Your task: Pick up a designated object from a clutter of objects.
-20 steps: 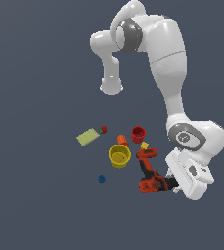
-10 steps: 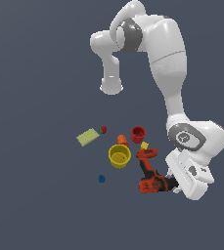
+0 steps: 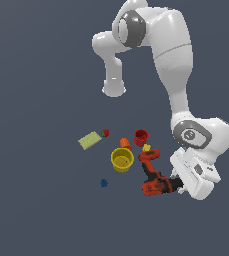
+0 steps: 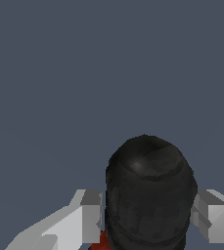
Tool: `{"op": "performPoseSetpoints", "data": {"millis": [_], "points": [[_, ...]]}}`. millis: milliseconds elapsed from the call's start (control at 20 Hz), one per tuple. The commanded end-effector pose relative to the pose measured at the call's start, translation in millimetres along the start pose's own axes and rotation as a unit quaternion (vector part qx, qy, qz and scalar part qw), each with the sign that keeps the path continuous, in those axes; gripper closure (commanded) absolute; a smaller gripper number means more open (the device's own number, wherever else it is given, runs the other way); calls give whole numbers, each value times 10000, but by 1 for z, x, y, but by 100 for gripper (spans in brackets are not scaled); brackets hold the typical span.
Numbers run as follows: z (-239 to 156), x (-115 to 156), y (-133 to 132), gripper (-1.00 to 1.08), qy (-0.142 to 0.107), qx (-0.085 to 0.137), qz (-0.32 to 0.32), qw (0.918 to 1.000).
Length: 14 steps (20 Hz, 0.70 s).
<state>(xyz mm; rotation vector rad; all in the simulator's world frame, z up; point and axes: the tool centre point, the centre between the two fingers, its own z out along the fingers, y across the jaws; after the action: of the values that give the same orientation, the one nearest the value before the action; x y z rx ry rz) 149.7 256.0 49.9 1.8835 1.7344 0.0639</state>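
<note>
The red-orange power drill point(image 3: 151, 172) lies on the grey floor at the exterior view's right of the clutter, its black end pointing toward my gripper point(image 3: 177, 184). In the wrist view the drill's rounded black end point(image 4: 147, 190) fills the space within my gripper point(image 4: 147, 215). One finger point(image 4: 90, 215) sits against each side of it, so the gripper is shut on the drill. The drill appears to rest on the floor.
A yellow cup point(image 3: 121, 159), orange cylinder point(image 3: 125, 143), red cup point(image 3: 141, 136) and yellow block point(image 3: 146, 148) crowd the drill's far end. A pale green card point(image 3: 89, 140), a red-green berry point(image 3: 105, 132) and a blue ball point(image 3: 103, 183) lie further to the exterior view's left.
</note>
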Motion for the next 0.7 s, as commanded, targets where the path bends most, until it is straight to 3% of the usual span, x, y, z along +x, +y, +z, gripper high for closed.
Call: {"op": "performPoseSetpoints", "data": {"millis": [0, 650], "points": [[-13, -4, 1, 108, 6, -20, 11, 10000], [-116, -40, -9, 108, -7, -13, 1, 10000]]}}
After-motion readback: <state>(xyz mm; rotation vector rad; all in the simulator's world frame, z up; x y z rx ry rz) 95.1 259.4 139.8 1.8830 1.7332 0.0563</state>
